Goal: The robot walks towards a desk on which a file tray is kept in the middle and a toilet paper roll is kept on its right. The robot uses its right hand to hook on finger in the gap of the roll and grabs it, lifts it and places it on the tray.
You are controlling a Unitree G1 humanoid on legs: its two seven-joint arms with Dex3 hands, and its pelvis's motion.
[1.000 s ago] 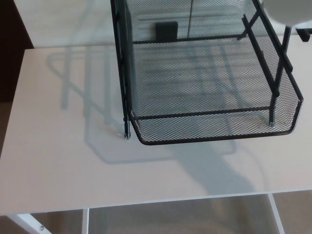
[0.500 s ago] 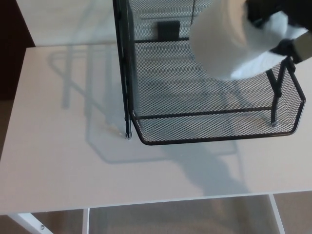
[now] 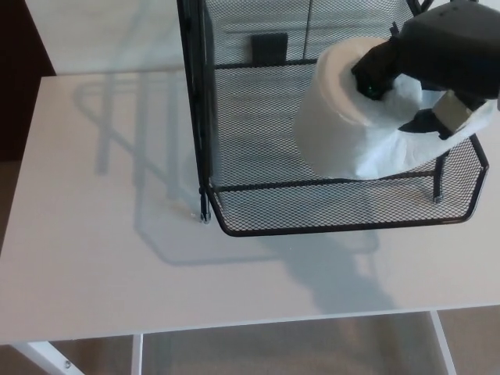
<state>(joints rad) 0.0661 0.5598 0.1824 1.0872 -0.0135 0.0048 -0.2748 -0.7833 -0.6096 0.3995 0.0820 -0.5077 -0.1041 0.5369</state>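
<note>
Since half a second ago: we see the toilet paper roll point(image 3: 344, 109) lower and further left in the frame, now over the middle of the tray's mesh floor rather than at the upper right; the right hand has come further into view with it.
Right hand point(image 3: 426, 66): we find it at the upper right of the frame, black, reaching in from the right edge.
Fingers: one finger point(image 3: 373, 74) is hooked down into the roll's core hole, and another part of the hand presses the roll's outer side, so the hand grips the roll.
Roll's place: we see it held tilted, its open end facing up and slightly right, inside the outline of the black mesh file tray point(image 3: 234, 223); whether it touches the mesh we cannot tell.
Loose paper: a sheet point(image 3: 422, 148) trails from the roll toward the tray's right wall.
Tray: it sits at the upper centre and right of the frame on the white desk point(image 3: 101, 250).
Left hand: it does not show.
</note>
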